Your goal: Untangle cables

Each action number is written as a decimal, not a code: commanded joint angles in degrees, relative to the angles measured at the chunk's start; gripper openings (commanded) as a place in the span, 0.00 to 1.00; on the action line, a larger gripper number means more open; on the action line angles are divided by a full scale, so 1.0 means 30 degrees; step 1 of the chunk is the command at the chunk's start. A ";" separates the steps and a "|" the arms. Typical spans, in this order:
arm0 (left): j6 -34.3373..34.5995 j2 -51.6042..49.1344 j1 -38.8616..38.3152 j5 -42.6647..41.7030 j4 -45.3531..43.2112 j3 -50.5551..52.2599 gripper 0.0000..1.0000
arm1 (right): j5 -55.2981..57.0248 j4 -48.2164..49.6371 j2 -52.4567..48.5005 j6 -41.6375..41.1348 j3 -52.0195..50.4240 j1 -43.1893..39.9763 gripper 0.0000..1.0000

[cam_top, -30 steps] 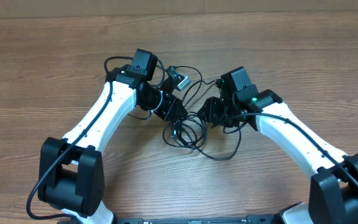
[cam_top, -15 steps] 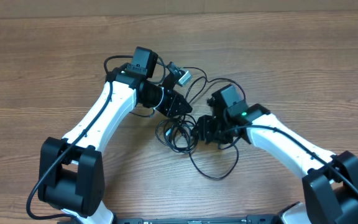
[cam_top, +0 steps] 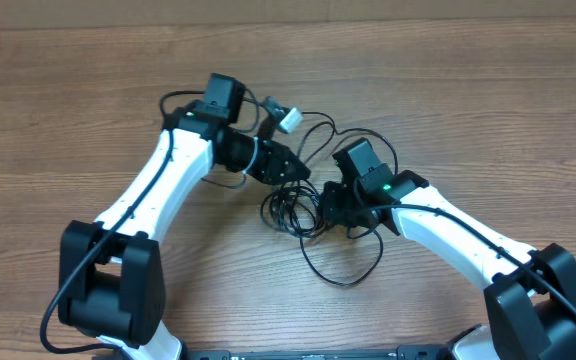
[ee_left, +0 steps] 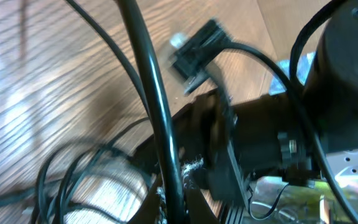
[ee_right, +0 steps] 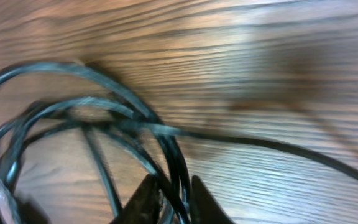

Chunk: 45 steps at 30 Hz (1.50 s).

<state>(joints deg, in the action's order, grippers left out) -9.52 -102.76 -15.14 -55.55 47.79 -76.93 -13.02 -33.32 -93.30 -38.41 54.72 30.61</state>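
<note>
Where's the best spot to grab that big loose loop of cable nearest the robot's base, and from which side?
Probably the bottom of the loose loop, from straight above, jaws across the cord. There it lies flat as a single strand on bare table, apart from the knotted bundle, so nothing else gets pinched.

The left end effector [ee_left: 171, 208] pinched one of the cables [ee_left: 148, 93] between closed tips; the right arm's wrist camera (blurred) showed beyond, over the wooden desk [ee_left: 30, 93]; loops bunched lower left.
</note>
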 commanded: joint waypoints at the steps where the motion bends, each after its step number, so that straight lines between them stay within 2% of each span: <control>1: 0.0124 0.0539 0.1217 -0.0816 0.0488 -0.0401 0.04 | 0.2055 -0.0758 -0.0058 -0.0262 -0.0015 -0.1384 0.05; 4: 0.0138 0.0539 0.2047 -0.0095 0.1086 -0.0401 0.04 | 0.3446 -0.1763 -0.0058 -0.0255 -0.0007 -0.2419 0.04; 9: 0.1406 0.0539 0.2805 0.3111 0.1923 -0.0401 0.04 | 0.3963 -0.2732 -0.0058 -0.0182 -0.0007 -0.3526 0.04; 15: 0.5085 0.0539 0.2769 0.8743 0.2113 -0.0393 0.04 | 0.3963 -0.3271 -0.0058 -0.0197 -0.0007 -0.3585 0.04; 17: 0.5960 0.0539 0.2769 0.9595 0.2193 -0.0393 0.04 | 0.3971 -0.3308 -0.0058 -0.0189 -0.0015 -0.3585 0.04; 19: 0.5974 0.0539 0.2769 0.9588 0.2266 -0.0393 0.05 | 0.3861 -0.3286 -0.0058 -0.0189 -0.0007 -0.3585 0.07; 20: 0.5982 0.0539 0.2769 0.9581 0.2346 -0.0393 0.07 | 0.3446 -0.3220 -0.0058 -0.0160 -0.0007 -0.3585 0.13; 21: 0.5974 0.0539 0.2747 0.9573 0.2463 -0.0386 0.12 | 0.2331 -0.3009 -0.0058 0.0415 0.0000 -0.3585 0.20; 22: 0.5960 0.0539 0.2710 0.9595 0.2594 -0.0393 0.22 | 0.0714 -0.2630 -0.0058 0.1559 0.0000 -0.3592 0.27; 23: 0.5960 0.0539 0.2688 0.9704 0.2718 -0.0386 0.37 | -0.0750 -0.2280 -0.0058 0.2521 0.0015 -0.3585 0.36; 24: 0.5974 0.0539 0.2667 0.9930 0.2922 -0.0386 0.47 | -0.2317 -0.1872 -0.0058 0.3300 0.0036 -0.3585 0.40; 25: 0.6215 0.0539 0.2674 1.0316 0.3162 -0.0386 0.48 | -0.3315 -0.1537 -0.0058 0.3483 0.0036 -0.3585 0.43; 30: 0.7541 0.0539 0.2579 1.2888 0.5064 -0.0211 0.50 | -0.5195 -0.0641 -0.0058 0.3184 0.0029 -0.3585 0.43; 35: 0.7570 0.0539 0.1894 1.2859 0.5311 0.0976 0.50 | -0.5187 -0.0860 -0.0058 0.3177 0.0029 -0.3585 0.37; 42: 0.9515 0.0539 0.0153 1.2859 0.2280 0.4488 0.50 | -0.5202 -0.0984 -0.0058 0.2718 0.0029 -0.3585 0.36; 44: 1.0367 0.0539 -0.0393 1.2874 0.0889 0.5406 0.48 | -0.5202 -0.1013 -0.0058 0.2667 0.0029 -0.3577 0.36; 45: 1.0870 0.0539 -0.0729 1.2954 -0.0102 0.5909 0.42 | -0.5209 -0.1093 -0.0058 0.2667 0.0029 -0.3570 0.36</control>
<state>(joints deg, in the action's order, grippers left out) 17.67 -102.39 -15.31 -17.45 51.44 -62.33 -28.10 -36.47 -93.30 -30.02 54.72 19.92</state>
